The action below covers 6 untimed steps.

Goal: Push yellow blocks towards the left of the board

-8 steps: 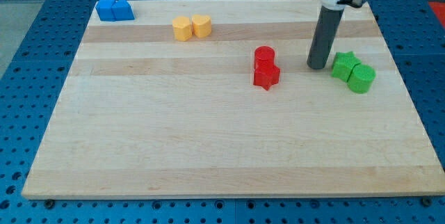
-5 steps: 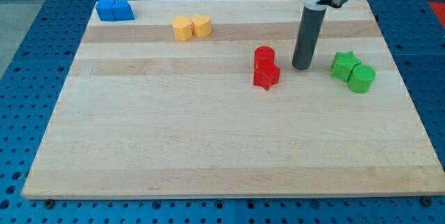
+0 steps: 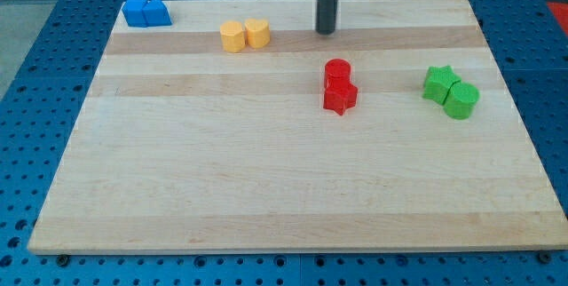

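Observation:
Two yellow blocks sit touching side by side near the view's top, left of centre: a yellow hexagonal block (image 3: 232, 35) on the left and a yellow block (image 3: 257, 32) on the right. My tip (image 3: 326, 31) rests on the board to the right of them, at about their height, with a clear gap between it and the right yellow block. It touches no block.
Two blue blocks (image 3: 146, 11) stand together at the board's top left corner. A red cylinder (image 3: 336, 70) and a red star block (image 3: 340, 97) touch just below my tip. A green star block (image 3: 439, 83) and a green cylinder (image 3: 461, 100) sit at the right.
My tip has moved left and towards the view's top, from beside the green blocks, past the red blocks, to the right of the yellow blocks. No block has moved.

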Each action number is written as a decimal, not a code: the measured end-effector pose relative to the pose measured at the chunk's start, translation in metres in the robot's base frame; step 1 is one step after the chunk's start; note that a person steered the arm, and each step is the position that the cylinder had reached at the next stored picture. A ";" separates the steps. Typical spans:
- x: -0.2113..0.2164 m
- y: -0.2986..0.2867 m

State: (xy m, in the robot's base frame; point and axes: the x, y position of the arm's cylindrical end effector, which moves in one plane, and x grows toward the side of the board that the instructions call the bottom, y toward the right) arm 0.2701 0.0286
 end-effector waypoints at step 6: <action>0.004 -0.140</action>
State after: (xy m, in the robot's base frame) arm 0.2739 -0.1118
